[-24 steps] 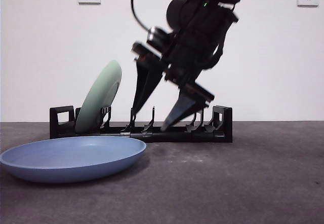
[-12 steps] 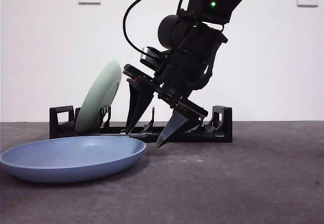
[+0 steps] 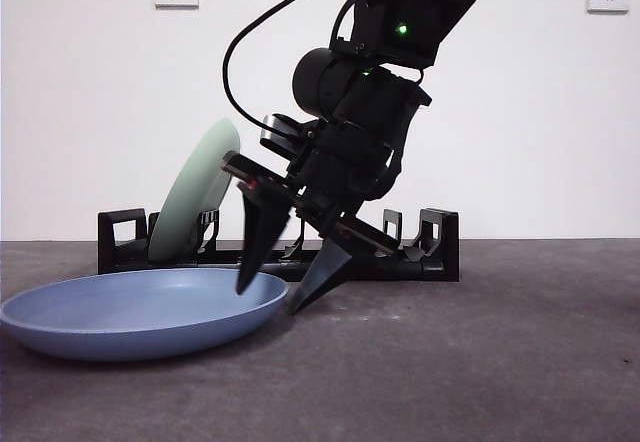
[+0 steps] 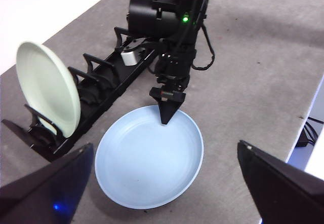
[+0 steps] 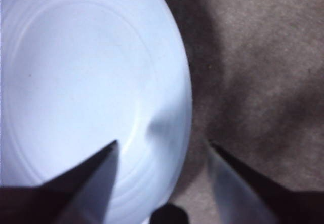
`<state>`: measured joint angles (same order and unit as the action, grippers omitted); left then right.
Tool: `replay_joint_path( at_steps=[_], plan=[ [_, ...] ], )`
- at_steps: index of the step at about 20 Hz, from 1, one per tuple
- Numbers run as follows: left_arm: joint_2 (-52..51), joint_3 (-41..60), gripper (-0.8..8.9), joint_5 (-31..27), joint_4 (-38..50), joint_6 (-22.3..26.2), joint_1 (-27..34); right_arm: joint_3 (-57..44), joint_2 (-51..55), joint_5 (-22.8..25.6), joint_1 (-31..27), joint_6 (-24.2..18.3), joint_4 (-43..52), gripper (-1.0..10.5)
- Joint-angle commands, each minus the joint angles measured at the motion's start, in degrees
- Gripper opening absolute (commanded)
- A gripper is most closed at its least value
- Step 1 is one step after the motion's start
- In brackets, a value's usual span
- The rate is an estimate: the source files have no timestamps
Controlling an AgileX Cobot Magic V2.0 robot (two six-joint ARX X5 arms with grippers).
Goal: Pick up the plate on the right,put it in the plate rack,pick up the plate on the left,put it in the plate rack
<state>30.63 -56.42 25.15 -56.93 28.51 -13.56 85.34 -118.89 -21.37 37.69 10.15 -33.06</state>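
Front view: the rack (image 3: 430, 252) runs across the middle of the frame at the far edge of the grey table (image 3: 480, 362), in front of a white wall. A green plate (image 3: 195, 202) stands tilted in a slot near the rack's left end. A blue plate (image 3: 140, 312) lies flat on the table at lower left, in front of the rack. The right gripper (image 3: 280, 297) descends from the upper right of the frame, arm dark and large, a green light showing on it. Its jaws are spread and straddle the blue plate's right rim: one tip is over the inside of the plate, the other is at table level just outside the rim.

Left wrist view: the left gripper (image 4: 162, 183) shows only as two dark jaws at the lower corners of the frame, set wide apart and holding nothing. The blue plate (image 4: 149, 158) sits at centre, the rack (image 4: 96, 89) at left with the green plate (image 4: 48, 92) upright in it. The right gripper (image 4: 166, 115) points down onto the blue plate's far rim.

Right wrist view: the blue plate (image 5: 81, 82) fills the left of the frame, with the table (image 5: 253, 57) at right. The two jaws stand apart, the plate's rim between them. Contact with the rim cannot be confirmed.
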Motion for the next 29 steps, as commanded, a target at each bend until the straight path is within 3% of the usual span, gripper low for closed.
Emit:
replay_joint_path(
  at_steps=[1, 6, 9, 13, 16, 19, 23, 26, 29],
  plan=[
    [0.11, -0.04, 4.76, 0.09, 0.44, 0.7, -0.81, -0.48, -0.96, 0.59, 0.33, 0.63, 0.13, 0.1],
    [0.39, -0.04, 4.76, -0.44, 0.44, 0.76, -2.45, -0.48, -0.96, 0.68, 0.52, 1.16, 0.02, -0.2],
    [0.9, -0.02, 4.76, -2.75, -0.48, 3.23, -4.85, -0.42, -0.68, 0.5, 0.52, 1.86, -0.46, -0.2],
    [2.6, -0.04, 4.76, -5.86, -1.86, 5.73, -10.32, -0.42, 2.03, 0.37, 0.48, 1.31, -3.26, -0.2],
    [5.79, -0.04, 4.76, -10.67, -2.14, 8.13, -18.16, -0.37, 8.24, 0.79, -0.39, 0.11, -7.32, -0.2],
    [10.34, -0.04, 4.76, -16.9, -2.01, 10.82, -27.5, -0.37, 16.17, 0.57, -2.51, -0.28, -11.87, -0.2],
    [18.71, -0.04, 4.75, -31.26, 2.49, 15.56, -39.43, -0.37, 25.0, 0.52, -5.9, -1.62, -19.32, -0.2],
    [25.18, -0.04, 4.71, -40.74, 8.81, 18.84, -44.94, -0.37, 28.7, 0.35, -7.74, -2.73, -24.04, -0.2],
    [30.62, -0.04, 4.67, -45.88, 14.6, 21.75, -46.86, -0.37, 30.77, 0.17, -8.17, -3.23, -26.75, -0.2]
  ],
)
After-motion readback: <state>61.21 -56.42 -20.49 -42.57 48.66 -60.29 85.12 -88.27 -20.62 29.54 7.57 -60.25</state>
